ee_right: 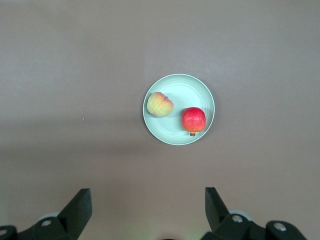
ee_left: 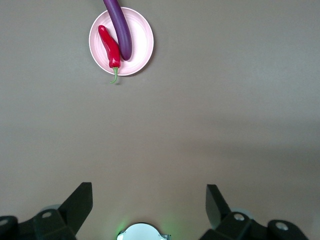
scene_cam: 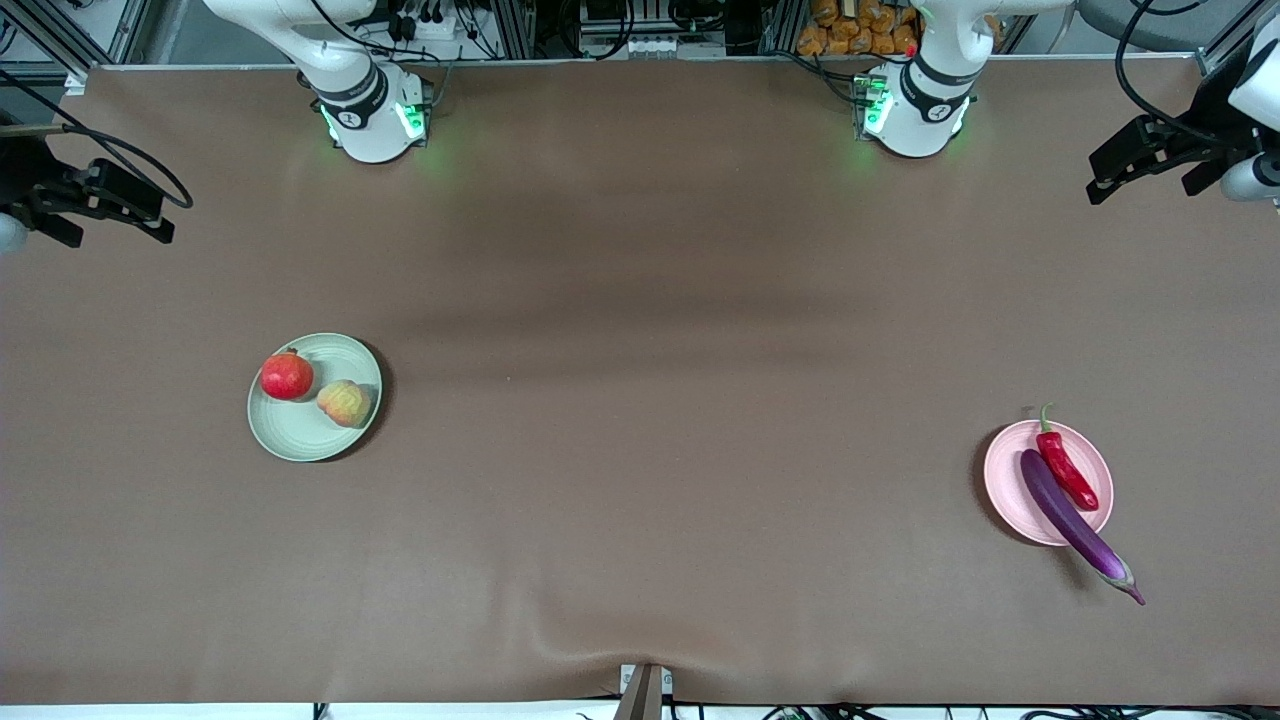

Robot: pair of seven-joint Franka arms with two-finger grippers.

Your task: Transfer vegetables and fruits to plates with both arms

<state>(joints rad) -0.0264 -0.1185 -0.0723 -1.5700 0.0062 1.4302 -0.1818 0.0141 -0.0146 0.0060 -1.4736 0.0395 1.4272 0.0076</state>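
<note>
On the desk's right-arm end we saw pomegranate [scene_cam: 287,376] and peach [scene_cam: 344,403] on the green plate [scene_cam: 300,435], eggplant [scene_cam: 1075,525] and chili [scene_cam: 1066,469] on the pink plate [scene_cam: 1005,478] at the left-arm end, left gripper [ee_left: 149,202] and right gripper [ee_right: 148,202] both spread wide, empty, raised at the desk's ends.

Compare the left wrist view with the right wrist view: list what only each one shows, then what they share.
Only the left wrist view: the pink plate holding the chili pepper and the eggplant, whose end runs out of frame.

Only the right wrist view: the green plate holding the peach and the pomegranate, apart from each other.

Both: the brown table, and an open gripper, the left gripper and the right gripper, holding nothing.
</note>
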